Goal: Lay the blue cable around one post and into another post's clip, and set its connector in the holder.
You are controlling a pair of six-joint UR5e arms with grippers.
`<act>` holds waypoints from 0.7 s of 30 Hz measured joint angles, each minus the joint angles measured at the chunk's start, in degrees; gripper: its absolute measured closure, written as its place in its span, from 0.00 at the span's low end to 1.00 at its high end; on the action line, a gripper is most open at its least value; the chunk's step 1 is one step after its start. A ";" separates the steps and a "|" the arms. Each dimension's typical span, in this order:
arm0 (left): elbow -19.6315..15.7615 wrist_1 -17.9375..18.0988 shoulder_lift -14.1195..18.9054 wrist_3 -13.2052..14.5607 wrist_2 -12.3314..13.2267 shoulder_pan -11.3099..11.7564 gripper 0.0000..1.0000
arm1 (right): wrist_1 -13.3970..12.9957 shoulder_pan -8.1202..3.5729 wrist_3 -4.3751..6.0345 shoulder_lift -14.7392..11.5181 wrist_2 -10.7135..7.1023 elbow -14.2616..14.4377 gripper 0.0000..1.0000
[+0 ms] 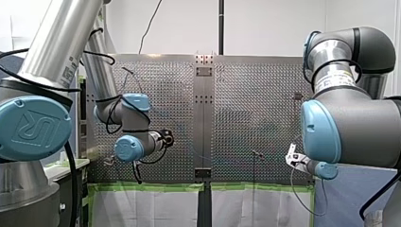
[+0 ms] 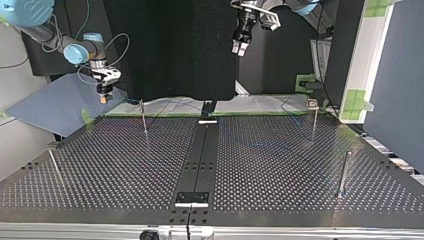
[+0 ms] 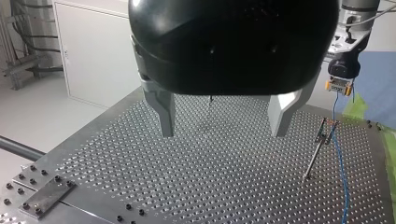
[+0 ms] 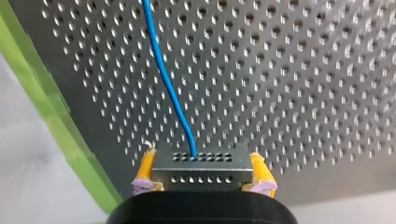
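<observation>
The big metal table (image 2: 280,165) is full of small holes. A dark strip (image 2: 202,155) runs down its middle. Green tape (image 4: 60,121) lines one edge.

Two big arms reach over the table. In the top view, my left arm (image 2: 295,6) comes in at the right and my right arm (image 2: 55,37) comes in at the left.

My left gripper (image 2: 239,50) hangs high above the far edge of the table. In the left wrist view its two metal fingers (image 3: 164,112) stand wide apart, and there is nothing between them.

My right gripper (image 2: 103,97) hangs over the far corner at the top view's left. Its yellow pads (image 4: 146,165) press on both sides of the connector (image 4: 201,161), so it has a tight hold of it. The connector is a small grey block with rows of tiny holes.

Four thin posts stand on the table. In the top view, one post (image 2: 143,117) is near my right gripper. A second post (image 2: 54,167) is at the left edge. A third post (image 2: 314,120) is far on the right, and a thicker post (image 2: 344,172) is closer on the right.

The blue cable (image 4: 168,88) comes out of the connector and runs away over the holes. In the left wrist view it hangs down from my right gripper, passes just beside the top of a post (image 3: 317,149) and lies on the table. I cannot tell if it touches that post.
</observation>
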 joint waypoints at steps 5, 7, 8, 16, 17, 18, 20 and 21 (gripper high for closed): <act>0.02 -0.07 0.03 0.01 0.00 0.02 0.00 | 1.19 -1.14 0.36 0.00 2.57 0.03 1.00; 0.02 -0.08 0.02 0.01 0.01 0.05 0.00 | 1.43 -1.35 0.38 -0.03 3.47 0.03 1.00; 0.01 -0.10 0.02 0.01 0.00 0.07 0.00 | 1.66 -1.57 0.32 -0.12 4.05 0.08 1.00; 0.01 -0.31 0.01 0.19 0.01 0.22 0.00 | 2.63 -4.44 -0.22 -3.12 7.81 1.43 1.00; 0.01 -0.32 0.02 0.17 0.01 0.23 0.00 | 2.81 -4.52 -0.19 -3.70 8.15 1.47 1.00; 0.00 -0.33 0.03 0.15 0.01 0.25 0.00 | 3.02 -4.47 -0.17 -4.13 8.33 1.49 1.00; 0.00 -0.32 0.01 0.11 0.01 0.27 0.00 | 3.70 -4.06 -0.12 -5.12 8.55 1.51 1.00; 0.00 -0.28 0.01 0.09 0.01 0.27 0.00 | 4.07 -3.74 -0.10 -5.59 8.62 1.50 1.00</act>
